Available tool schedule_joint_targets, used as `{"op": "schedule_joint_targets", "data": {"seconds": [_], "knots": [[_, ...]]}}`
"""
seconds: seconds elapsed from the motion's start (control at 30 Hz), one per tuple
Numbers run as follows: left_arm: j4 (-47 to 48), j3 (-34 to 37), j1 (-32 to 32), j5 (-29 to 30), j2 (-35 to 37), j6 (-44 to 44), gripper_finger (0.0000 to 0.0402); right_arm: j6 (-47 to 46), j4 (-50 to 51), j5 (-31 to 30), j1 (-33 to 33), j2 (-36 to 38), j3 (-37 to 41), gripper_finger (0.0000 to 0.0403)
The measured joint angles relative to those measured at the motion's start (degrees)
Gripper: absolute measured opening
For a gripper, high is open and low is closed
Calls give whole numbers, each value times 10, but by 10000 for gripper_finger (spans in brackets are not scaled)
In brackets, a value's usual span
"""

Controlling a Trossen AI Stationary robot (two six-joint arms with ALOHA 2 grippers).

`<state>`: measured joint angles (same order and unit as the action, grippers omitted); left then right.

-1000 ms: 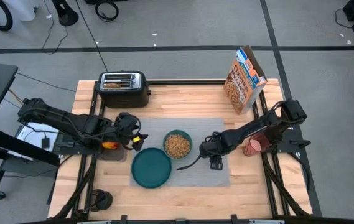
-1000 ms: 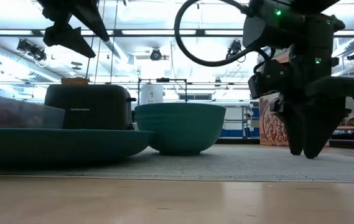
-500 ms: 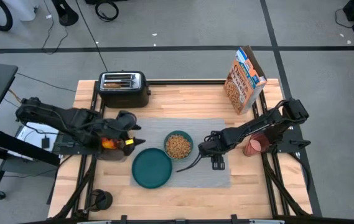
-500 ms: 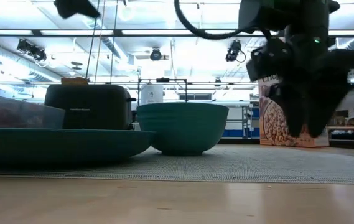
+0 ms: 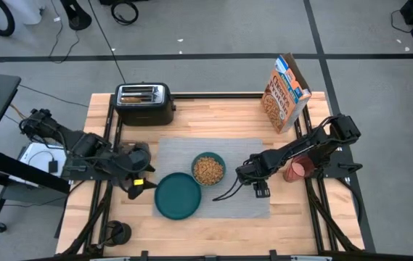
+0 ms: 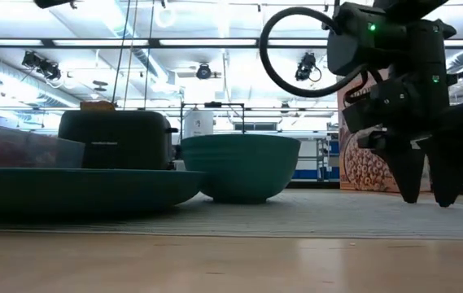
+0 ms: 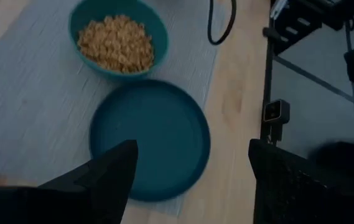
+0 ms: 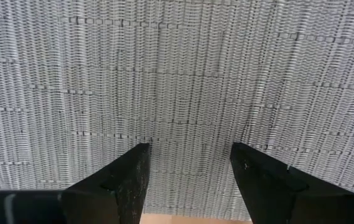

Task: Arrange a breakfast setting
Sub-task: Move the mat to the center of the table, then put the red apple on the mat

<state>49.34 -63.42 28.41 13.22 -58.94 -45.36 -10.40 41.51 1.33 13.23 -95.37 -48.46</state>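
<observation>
The grey ribbed placemat [image 5: 224,156] lies mid-table. The teal bowl [image 5: 207,169], full of cereal, stands on it. The teal plate [image 5: 177,196] rests on the placemat's near left corner. The pink cup [image 5: 298,170] stands on the wood right of the placemat, under my right arm. My left gripper [image 5: 139,185] is open and empty just left of the plate [image 7: 149,140]. My right gripper [image 5: 259,190] is open and empty, low over the placemat's right part [image 8: 183,81]. The spoon and the fruit are hidden, and I cannot make out the toast.
A black toaster [image 5: 144,103] stands at the far left and a cereal box [image 5: 289,90] at the far right. A clear container [image 6: 19,150] with something reddish sits left of the plate. My right arm's black cable [image 5: 224,192] loops over the placemat.
My left gripper has swung from beside the clear container toward the table's near edge and now stands beside the plate's left rim. My right gripper has shifted a little toward the table's right edge, rising and coming back low over the placemat.
</observation>
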Motion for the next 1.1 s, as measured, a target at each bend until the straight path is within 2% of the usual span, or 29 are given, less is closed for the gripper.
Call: {"op": "schedule_joint_targets", "data": {"seconds": [0.1, 0.3, 0.5, 0.63, 0.77, 0.93, 1.1], "knots": [[24, 0, 17, 6, 0, -34, 314, 15, 5, -13, -11, 0, 1, 231], [132, 0, 27, 26, 0, -108, 314, 27, 14, -15, -25, 9, -2, 231], [186, 0, 27, 24, 0, -91, 314, 29, 93, -18, -24, 43, -52, 231], [249, 0, 19, -11, -4, -58, 314, 17, 140, -25, -12, 84, -108, 231], [332, 33, -33, -62, -8, 13, 314, -3, 142, -61, 0, 120, -148, 231], [312, 100, -120, -79, -3, 134, 314, -45, 137, -116, 3, 143, -172, 232], [295, 145, -211, -83, -8, 223, 314, -79, 137, -110, 2, 149, -182, 256]]}}
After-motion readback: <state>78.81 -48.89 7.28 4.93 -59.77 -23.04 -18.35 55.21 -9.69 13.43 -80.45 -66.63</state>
